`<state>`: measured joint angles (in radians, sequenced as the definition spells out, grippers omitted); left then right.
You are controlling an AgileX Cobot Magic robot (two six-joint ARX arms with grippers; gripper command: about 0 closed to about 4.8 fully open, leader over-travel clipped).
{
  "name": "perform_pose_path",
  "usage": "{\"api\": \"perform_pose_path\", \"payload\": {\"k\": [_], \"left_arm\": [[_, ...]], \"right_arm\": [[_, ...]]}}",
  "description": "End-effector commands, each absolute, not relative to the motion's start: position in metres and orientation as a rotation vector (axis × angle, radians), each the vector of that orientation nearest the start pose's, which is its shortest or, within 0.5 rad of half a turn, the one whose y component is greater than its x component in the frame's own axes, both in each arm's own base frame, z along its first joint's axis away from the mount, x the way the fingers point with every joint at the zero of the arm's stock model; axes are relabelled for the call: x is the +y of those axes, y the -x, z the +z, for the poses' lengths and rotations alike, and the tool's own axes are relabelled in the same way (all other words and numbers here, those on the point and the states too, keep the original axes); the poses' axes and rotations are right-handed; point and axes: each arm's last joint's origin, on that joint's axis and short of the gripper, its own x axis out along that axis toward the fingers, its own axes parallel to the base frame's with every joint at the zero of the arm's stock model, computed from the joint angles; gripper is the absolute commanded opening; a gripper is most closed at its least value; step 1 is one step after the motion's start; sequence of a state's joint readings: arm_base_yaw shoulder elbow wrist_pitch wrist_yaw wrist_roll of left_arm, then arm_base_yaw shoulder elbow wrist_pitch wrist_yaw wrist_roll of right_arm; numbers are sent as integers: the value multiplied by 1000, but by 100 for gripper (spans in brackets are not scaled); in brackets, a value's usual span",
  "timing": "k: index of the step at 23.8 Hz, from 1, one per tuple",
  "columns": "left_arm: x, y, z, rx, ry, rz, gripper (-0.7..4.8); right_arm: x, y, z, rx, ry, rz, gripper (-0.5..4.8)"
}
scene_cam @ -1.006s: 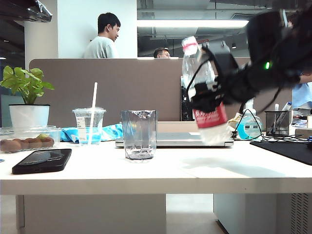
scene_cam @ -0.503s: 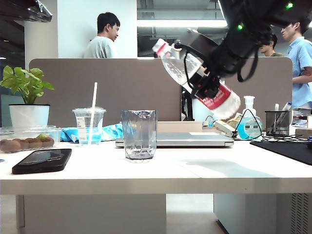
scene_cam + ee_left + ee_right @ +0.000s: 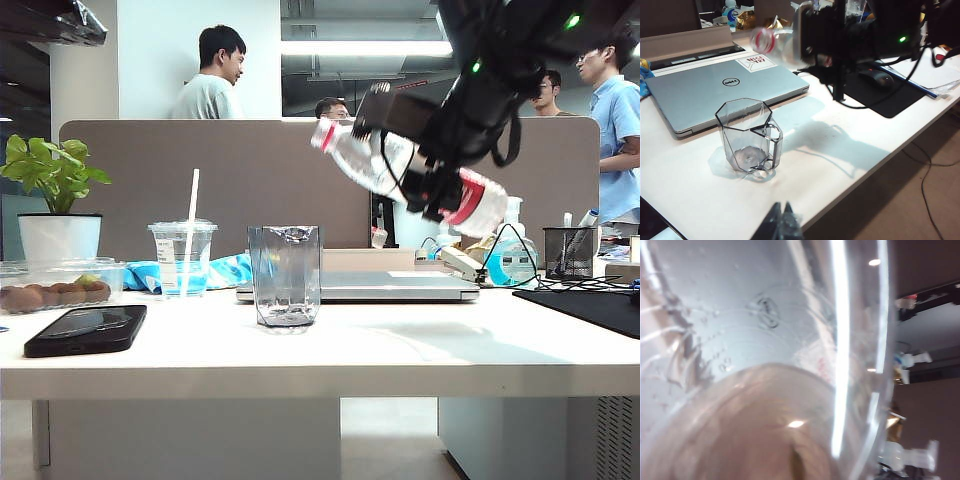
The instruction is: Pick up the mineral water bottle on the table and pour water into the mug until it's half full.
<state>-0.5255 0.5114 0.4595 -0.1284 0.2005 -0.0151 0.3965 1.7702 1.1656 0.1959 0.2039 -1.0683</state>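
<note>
Mineral water bottle (image 3: pixel 400 170) hung tilted, neck-up, clamped in the right pincer (image 3: pixel 440 165) above and to the right of the mug (image 3: pixel 285 275) on the table (image 3: pixel 400 350). Poured from there, water would likely hit the laptop (image 3: pixel 400 287). The left pincer (image 3: pixel 782 222) sat narrow, away from the mug.

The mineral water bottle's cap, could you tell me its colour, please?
Pale pink, clearest in the exterior view.
</note>
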Motion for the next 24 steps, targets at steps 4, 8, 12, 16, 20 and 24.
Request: {"api": "perform_pose_path", "payload": {"k": [4, 8, 12, 16, 20, 24], "left_arm": [[-71, -111, 266, 168, -19, -724, -4], [-71, -111, 266, 167, -19, -724, -4], [-71, -111, 266, 168, -19, -724, -4], [-71, -111, 266, 168, -19, -724, -4], [-71, -111, 266, 167, -19, -724, -4], [-71, -111, 266, 167, -19, -724, -4]], "right_arm": [[154, -385, 229, 252, 1254, 329, 264], [154, -385, 229, 241, 1287, 335, 264], [155, -386, 230, 225, 1353, 341, 264], [158, -385, 232, 191, 1411, 342, 264], [160, -384, 232, 169, 1461, 357, 264], [163, -383, 232, 156, 1505, 368, 264]]}}
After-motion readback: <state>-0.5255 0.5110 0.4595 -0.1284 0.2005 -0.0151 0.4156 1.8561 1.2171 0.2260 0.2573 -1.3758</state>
